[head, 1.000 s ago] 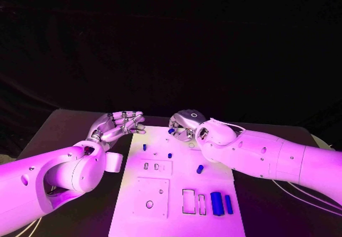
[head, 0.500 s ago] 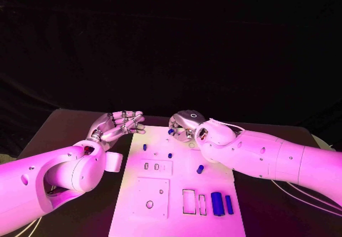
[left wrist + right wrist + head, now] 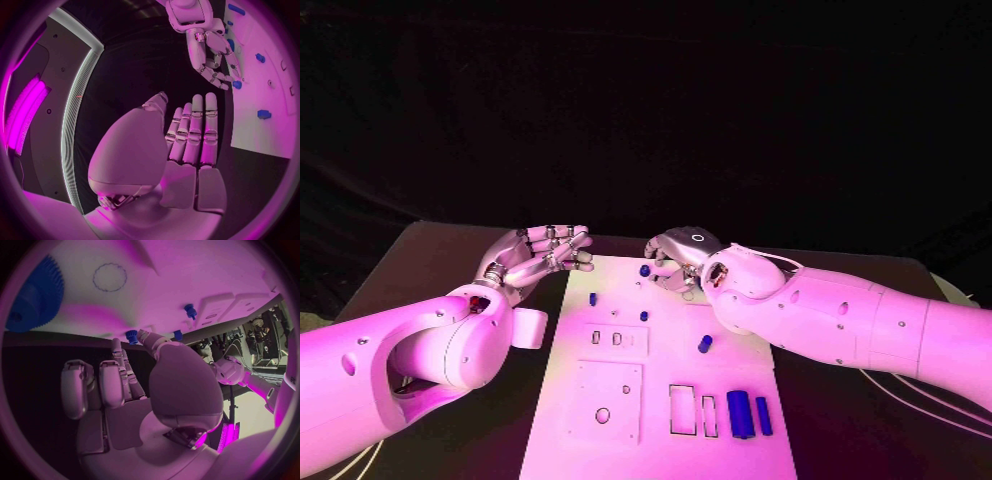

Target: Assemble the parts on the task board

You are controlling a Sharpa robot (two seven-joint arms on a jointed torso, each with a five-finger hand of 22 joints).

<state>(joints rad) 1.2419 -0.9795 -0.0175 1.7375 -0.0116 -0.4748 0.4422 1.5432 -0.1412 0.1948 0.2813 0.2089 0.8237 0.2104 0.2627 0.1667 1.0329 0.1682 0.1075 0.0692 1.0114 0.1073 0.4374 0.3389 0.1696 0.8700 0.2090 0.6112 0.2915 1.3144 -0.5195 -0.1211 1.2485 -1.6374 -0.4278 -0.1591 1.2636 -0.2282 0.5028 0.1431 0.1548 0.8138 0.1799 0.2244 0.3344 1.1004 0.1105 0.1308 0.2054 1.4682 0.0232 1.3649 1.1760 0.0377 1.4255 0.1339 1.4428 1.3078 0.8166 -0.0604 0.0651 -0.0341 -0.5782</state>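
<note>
The white task board [image 3: 733, 370] lies lengthwise in the middle of the table. My right hand [image 3: 678, 255] hovers low over its far end. A small blue part [image 3: 645, 269] sits at its fingertips. In the right wrist view this part [image 3: 132, 336] lies between two stretched fingers and the thumb, while the other fingers [image 3: 75, 387] are curled in. My left hand [image 3: 538, 252] floats palm sideways beside the board's far left corner, fingers [image 3: 197, 125] straight and close together, holding nothing. The left wrist view shows the right hand [image 3: 209, 55] reaching down to the board [image 3: 275, 130].
A short blue peg [image 3: 591, 298] stands near the board's left edge and another blue piece [image 3: 705, 343] lies mid-board. Two long blue bars [image 3: 740, 413] rest by the slots at the near right. A blue gear [image 3: 34, 295] lies under my right wrist. Dark table [image 3: 444, 270] surrounds the board.
My right hand and forearm have shifted slightly right and down, the small blue part staying at the fingertips. The left hand has not moved.
</note>
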